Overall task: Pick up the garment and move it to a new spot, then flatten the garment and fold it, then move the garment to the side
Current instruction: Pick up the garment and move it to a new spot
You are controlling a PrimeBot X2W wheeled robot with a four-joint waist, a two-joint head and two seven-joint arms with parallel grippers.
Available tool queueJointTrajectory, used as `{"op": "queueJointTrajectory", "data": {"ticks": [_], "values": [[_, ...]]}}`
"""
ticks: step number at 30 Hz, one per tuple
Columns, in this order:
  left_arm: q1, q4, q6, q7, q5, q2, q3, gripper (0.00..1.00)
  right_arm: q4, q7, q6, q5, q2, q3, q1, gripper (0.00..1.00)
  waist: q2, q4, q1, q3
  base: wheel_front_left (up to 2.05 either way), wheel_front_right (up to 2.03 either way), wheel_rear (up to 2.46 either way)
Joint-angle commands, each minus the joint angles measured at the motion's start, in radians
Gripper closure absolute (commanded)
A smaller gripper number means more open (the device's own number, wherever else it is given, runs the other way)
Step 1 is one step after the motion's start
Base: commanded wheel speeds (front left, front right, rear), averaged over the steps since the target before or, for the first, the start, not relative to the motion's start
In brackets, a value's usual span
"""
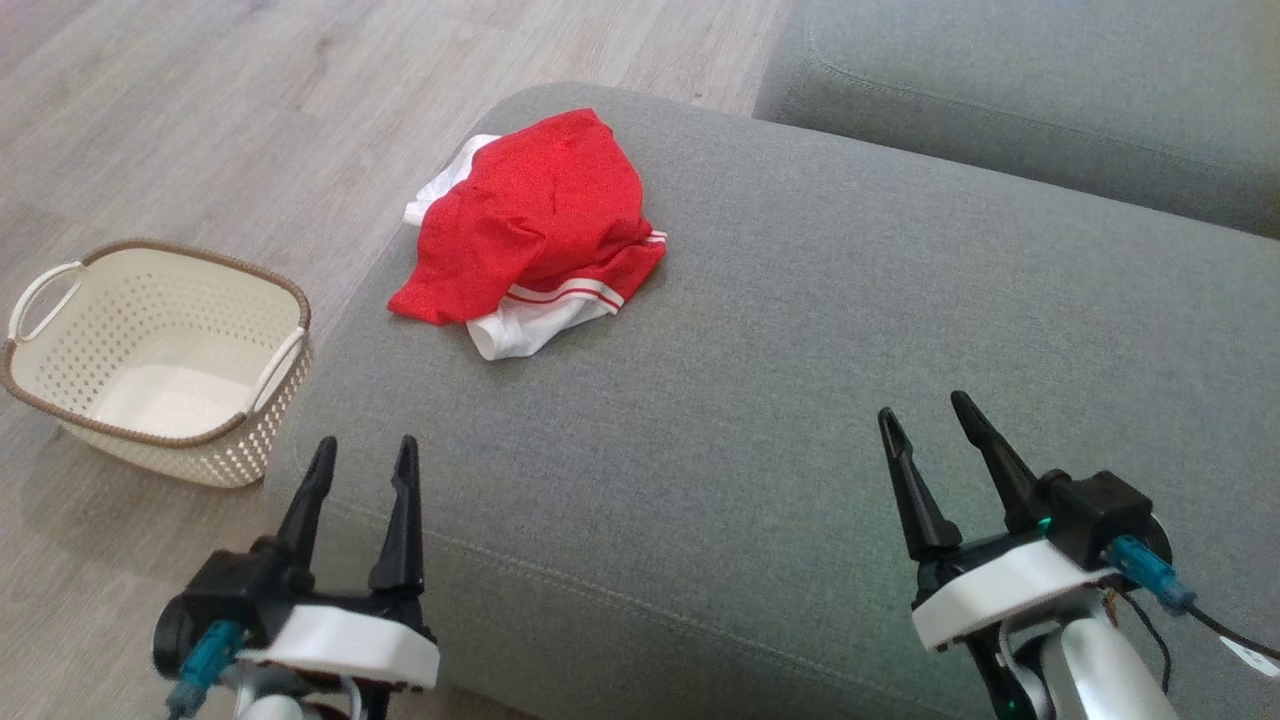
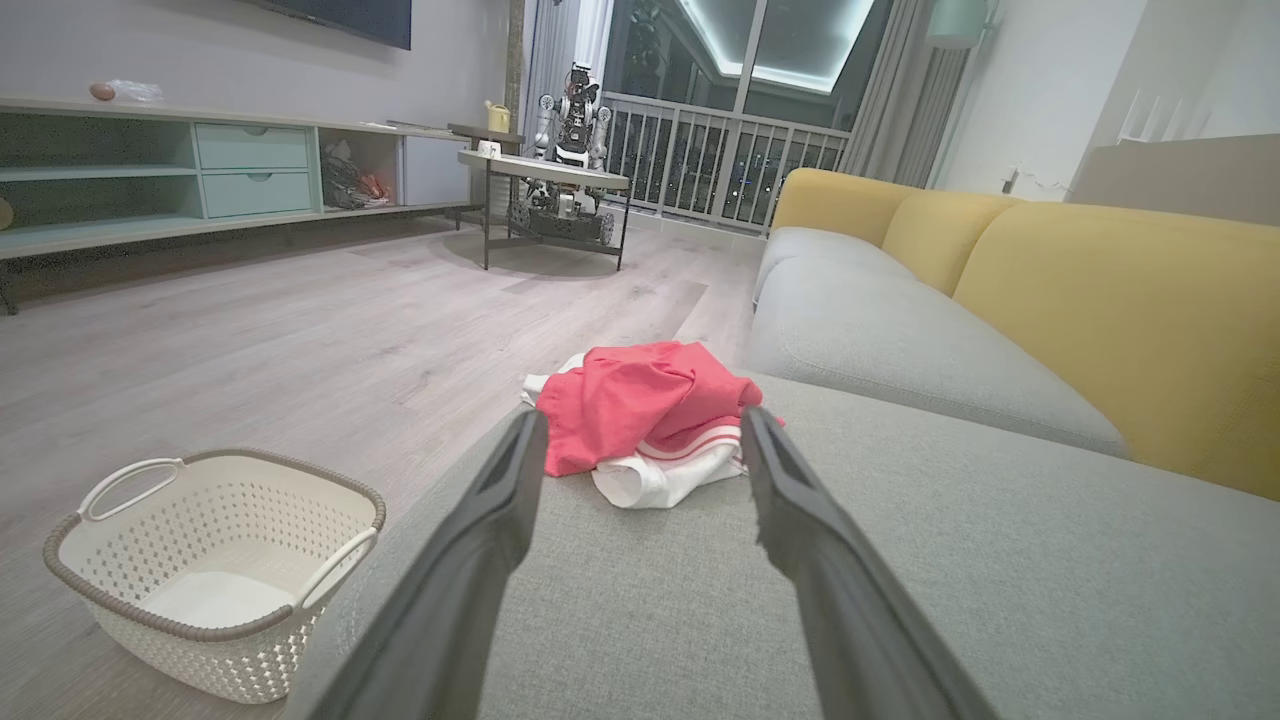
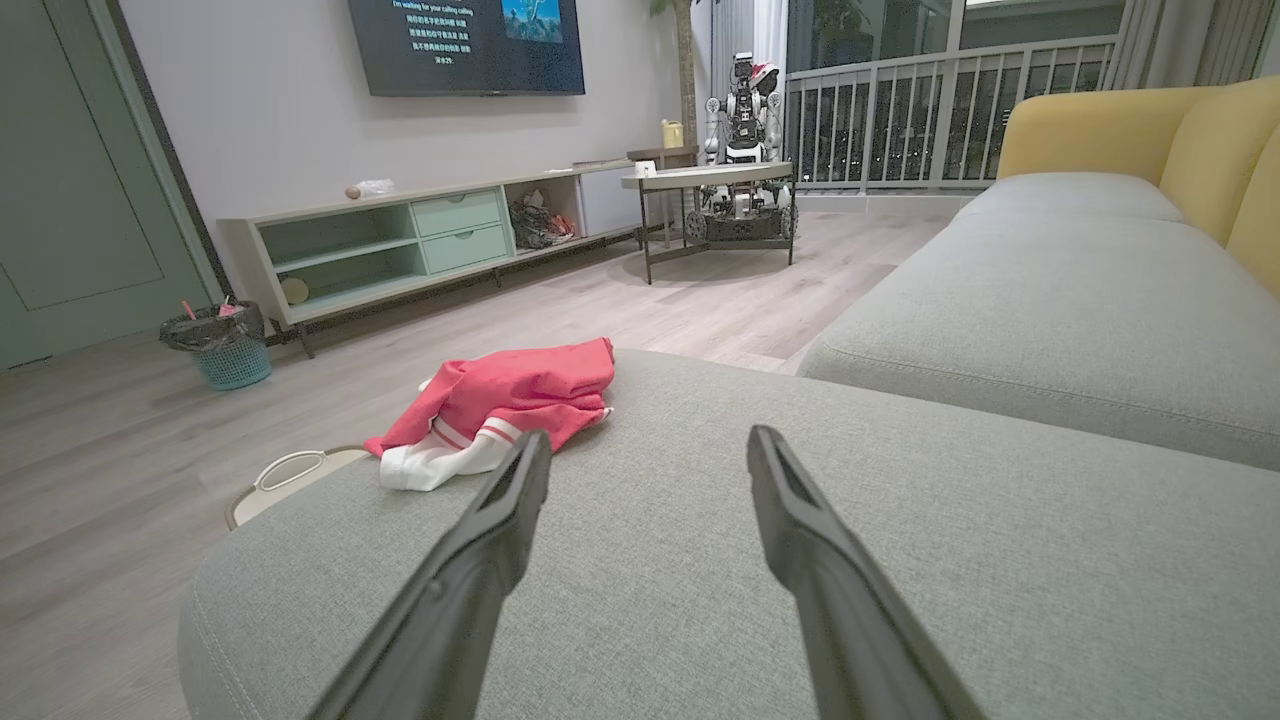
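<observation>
The garment (image 1: 530,225) lies in a crumpled heap on the grey cushion (image 1: 800,400) of a sofa, close to the cushion's far left corner. Its left edge reaches the rounded border above the floor (image 1: 200,120). It is red cloth bunched over white cloth, and a white band with red stripes shows at the near side of the heap. The left gripper (image 1: 366,442) hangs over the near left edge of the cushion, fingers spread apart and holding nothing. The right gripper (image 1: 922,404) hangs over the near right part of the cushion, fingers likewise spread and holding nothing. Both grippers point toward the far side of the cushion and both are well apart from the garment; the left one is the nearer of the two. In the left wrist view the garment sits between the lines of the two fingers, beyond their tips. In the right wrist view it lies to the left of the fingers. A cream perforated basket (image 1: 180,460) with a brown rim and two handles stands on the floor just beside the left side of the cushion. A second cushion (image 1: 1050,90) adjoins on the far side, with a yellow backrest (image 2: 1100,300) behind it. Farther off stand a table (image 2: 545,170), a shelf unit (image 3: 400,240), a television (image 3: 465,45) and a bin (image 3: 220,345).
</observation>
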Motion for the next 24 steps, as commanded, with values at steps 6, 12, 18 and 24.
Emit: {"op": "queueJointTrajectory", "data": {"ticks": [6,12,18,24], "values": [[-0.065,-0.043,-0.004,-0.005,-0.017,0.000,0.075,0.00,-0.035,-0.009,0.000,-0.010,0.000,0.012,-0.039,0.00,-0.0001,-0.012,0.0000,0.034,0.00,0.00,0.00],[-0.159,0.005,-0.039,-0.005,-0.022,0.021,0.123,0.00,-0.054,-0.009,0.000,-0.050,0.000,0.006,-0.085,0.00,-0.0001,-0.041,0.0000,0.120,0.00,0.00,0.00],[-0.392,0.156,-0.069,0.054,-0.118,0.136,0.109,0.00,-0.106,0.008,0.000,-0.124,0.000,-0.004,-0.177,0.00,-0.0001,-0.091,0.0000,0.266,0.00,0.00,0.00],[-0.643,0.258,-0.072,0.221,-0.279,0.312,-0.003,0.00,-0.209,0.055,0.000,-0.182,0.000,-0.002,-0.263,0.00,-0.0001,-0.142,0.0000,0.403,0.00,0.00,0.00]]}}
